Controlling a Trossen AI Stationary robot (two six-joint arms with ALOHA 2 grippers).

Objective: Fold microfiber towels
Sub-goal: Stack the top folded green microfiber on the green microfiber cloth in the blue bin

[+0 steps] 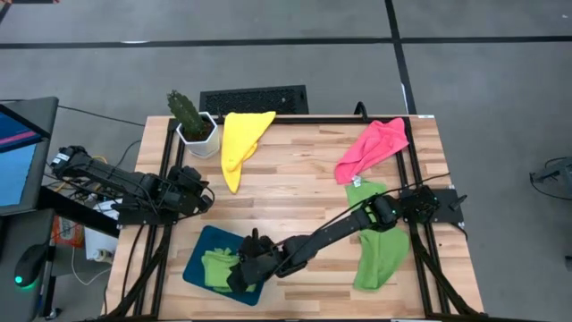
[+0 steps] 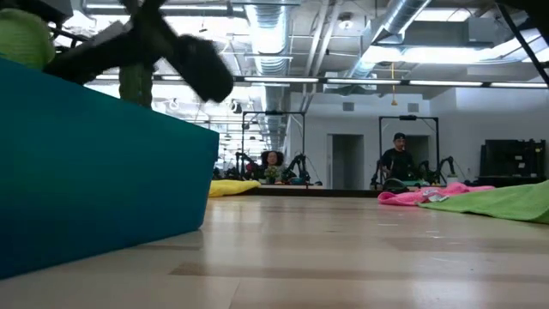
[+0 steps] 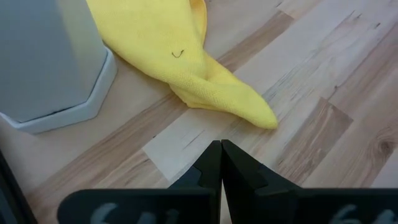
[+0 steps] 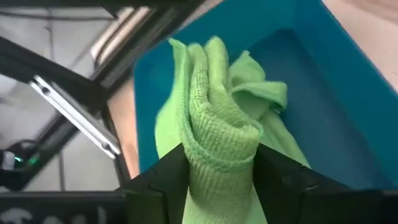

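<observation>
While the low view is partly blocked by the teal tray's (image 2: 94, 163) wall, the left hand (image 3: 220, 163) waits shut at the counter's (image 1: 304, 192) left edge, near the yellow towel (image 1: 241, 143). Over the tray, the right hand (image 4: 219, 180) has a bunched lime green towel (image 4: 217, 124) between its parted fingers. The pink towel (image 1: 374, 148) and another green towel (image 1: 380, 250) lie at the right.

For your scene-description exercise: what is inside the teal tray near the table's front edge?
Lime green cloth lies bunched in the teal tray, part of it between the right tool's fingers. The arm above hides part of the tray, so how many cloths it holds cannot be told.
</observation>
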